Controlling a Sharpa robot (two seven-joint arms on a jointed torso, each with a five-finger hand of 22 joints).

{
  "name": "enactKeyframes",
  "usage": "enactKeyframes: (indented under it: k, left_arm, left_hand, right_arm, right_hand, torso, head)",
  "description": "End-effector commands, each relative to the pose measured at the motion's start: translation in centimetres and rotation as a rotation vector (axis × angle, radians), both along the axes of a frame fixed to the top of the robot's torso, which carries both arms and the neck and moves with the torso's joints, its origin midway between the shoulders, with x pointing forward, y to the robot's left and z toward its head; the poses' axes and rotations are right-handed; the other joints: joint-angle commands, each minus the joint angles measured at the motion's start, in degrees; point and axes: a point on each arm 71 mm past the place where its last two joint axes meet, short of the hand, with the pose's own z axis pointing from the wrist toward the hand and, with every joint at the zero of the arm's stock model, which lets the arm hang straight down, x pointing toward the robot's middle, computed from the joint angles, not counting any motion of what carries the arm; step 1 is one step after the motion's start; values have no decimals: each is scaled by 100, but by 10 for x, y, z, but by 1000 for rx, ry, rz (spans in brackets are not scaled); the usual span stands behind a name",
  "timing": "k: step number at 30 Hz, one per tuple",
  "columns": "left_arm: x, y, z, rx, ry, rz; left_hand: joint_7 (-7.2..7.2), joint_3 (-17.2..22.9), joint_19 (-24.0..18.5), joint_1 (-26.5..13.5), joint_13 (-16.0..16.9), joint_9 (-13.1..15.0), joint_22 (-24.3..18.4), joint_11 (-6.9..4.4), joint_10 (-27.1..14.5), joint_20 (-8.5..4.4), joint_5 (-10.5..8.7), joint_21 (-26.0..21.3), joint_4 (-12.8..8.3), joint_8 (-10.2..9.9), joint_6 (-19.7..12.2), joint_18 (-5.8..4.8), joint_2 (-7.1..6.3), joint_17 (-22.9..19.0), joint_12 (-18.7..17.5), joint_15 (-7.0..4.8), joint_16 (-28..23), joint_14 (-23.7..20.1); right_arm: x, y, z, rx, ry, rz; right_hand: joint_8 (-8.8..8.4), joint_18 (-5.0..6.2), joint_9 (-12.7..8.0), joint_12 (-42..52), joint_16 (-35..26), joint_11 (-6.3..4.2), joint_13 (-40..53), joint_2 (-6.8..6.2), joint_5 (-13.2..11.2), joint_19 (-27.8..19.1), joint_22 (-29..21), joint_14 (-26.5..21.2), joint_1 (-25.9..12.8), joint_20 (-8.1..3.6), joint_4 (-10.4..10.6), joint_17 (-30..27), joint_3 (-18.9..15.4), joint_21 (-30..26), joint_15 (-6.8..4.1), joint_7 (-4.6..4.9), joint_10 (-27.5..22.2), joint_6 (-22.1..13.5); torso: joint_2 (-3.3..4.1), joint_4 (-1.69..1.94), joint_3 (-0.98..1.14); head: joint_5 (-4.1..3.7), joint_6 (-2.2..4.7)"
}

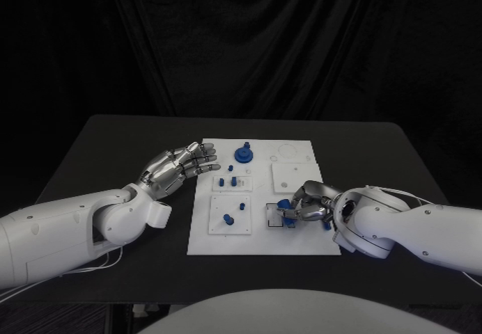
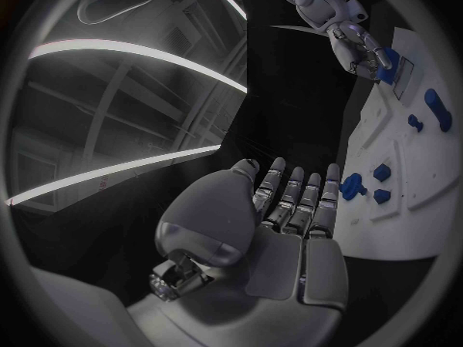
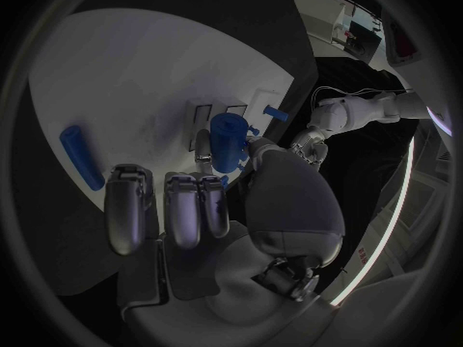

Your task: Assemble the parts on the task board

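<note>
Gripping blue part (image 3: 228, 141), right hand (image 1: 309, 203)

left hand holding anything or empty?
Empty. The left hand hovers at the task board's edge, fingers straight and apart, nothing between them.

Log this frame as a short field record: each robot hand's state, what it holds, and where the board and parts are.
left robot hand: open, fingers apart, at the task board's left edge, holding nothing
right robot hand: grips a blue part over the board's near right area
task board: white plate, mid-table
other blue parts: several standing on the board
</note>
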Motion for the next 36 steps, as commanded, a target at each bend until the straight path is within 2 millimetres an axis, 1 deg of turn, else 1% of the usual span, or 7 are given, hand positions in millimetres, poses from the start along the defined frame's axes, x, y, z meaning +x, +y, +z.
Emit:
enactKeyframes:
  k: [1, 8, 13, 16, 22, 29, 36]
  left_arm:
    - [-1, -2, 0, -16, -4, -12]
    - [-1, -3, 0, -17, -2, -16]
    - [-1, -3, 0, -17, -1, -16]
    - [-1, -3, 0, -17, -1, -17]
    - [-1, -3, 0, -17, 0, -18]
    - [-1, -3, -1, -17, 2, -19]
    - [-1, -3, -1, -17, 3, -19]
  left_hand:
    - [222, 29, 24, -11, 4, 0, -9, -2, 44, -1, 18, 30, -1, 24, 2, -95, -49, 6, 9, 6, 29, 35]
    - [222, 29, 24, -11, 4, 0, -9, -2, 44, -1, 18, 30, -1, 24, 2, -95, -49, 6, 9, 6, 29, 35]
    - [222, 36, 23, -11, 4, -1, -10, -2, 46, 0, 19, 29, -3, 24, -1, -97, -48, 7, 11, 11, 32, 38]
    - [222, 36, 23, -11, 4, -1, -10, -2, 46, 0, 19, 29, -3, 24, -1, -97, -48, 7, 11, 11, 32, 38]
    - [222, 36, 23, -11, 4, -1, -10, -2, 46, 0, 19, 29, -3, 24, -1, -97, -48, 7, 11, 11, 32, 38]
    - [222, 36, 23, -11, 4, -1, -10, -2, 46, 0, 19, 29, -3, 24, -1, -97, -48, 7, 11, 11, 32, 38]
    - [222, 36, 23, -11, 4, -1, -10, -2, 46, 0, 19, 29, -3, 24, -1, -97, -48, 7, 11, 11, 32, 38]
  right_arm:
    - [-1, 2, 0, -4, -13, 21]
    - [-2, 6, 0, -4, -7, 33]
    - [-2, 7, -1, -8, -3, 37]
    - [-2, 7, -2, -13, 3, 39]
    - [-2, 8, -3, -20, 13, 44]
    - [-1, 10, -2, -14, 6, 45]
    - [-1, 10, -1, -2, -6, 44]
  right_hand:
    - [-33, -11, -12, 16, -25, 44, 1509, 151, -105, 322, 1286, 565, 93, 25, -185, 1393, 207, -34, 39, 24, 600, -21]
    - [-74, 0, -21, 16, -31, 60, 1509, 160, -255, 302, 1271, 562, 44, 36, -120, 1382, 135, -76, 51, 42, 600, -42]
    - [-134, 8, -38, 16, -32, 94, 1509, 206, -752, 287, 1260, 562, -182, 64, -40, 1381, -72, -108, 81, 78, 600, -45]
    - [-165, 11, -43, 16, -32, 100, 1509, 256, -1279, 282, 1257, 562, -427, 77, -36, 1380, -283, -120, 89, 82, 600, -33]
    - [-207, 26, -38, 16, -38, 115, 1509, 368, -1828, 256, 1237, 560, -757, 88, -20, 1369, -565, -180, 100, 97, 600, -62]
    - [-217, 32, -25, 16, -42, 118, 1509, 454, -2115, 248, 1230, 558, -1008, 93, -15, 1364, -755, -203, 105, 101, 600, -63]
    - [-222, 35, -19, 16, -49, 120, 1509, 467, -2247, 242, 1225, 555, -1086, 94, -15, 1349, -832, -219, 106, 103, 600, -65]
  torso:
    - [1, 6, -1]
    - [-1, 1, 0]
    - [-2, -4, 2]
    - [-1, 1, 0]
    - [-1, -1, 1]
    - [-3, -1, 1]
    - [-3, -1, 1]
  head:
    - [-4, 1]
    - [10, 1]
    - [13, 1]
    - [9, 1]
    - [10, 1]
    - [23, 1]
    - [34, 1]
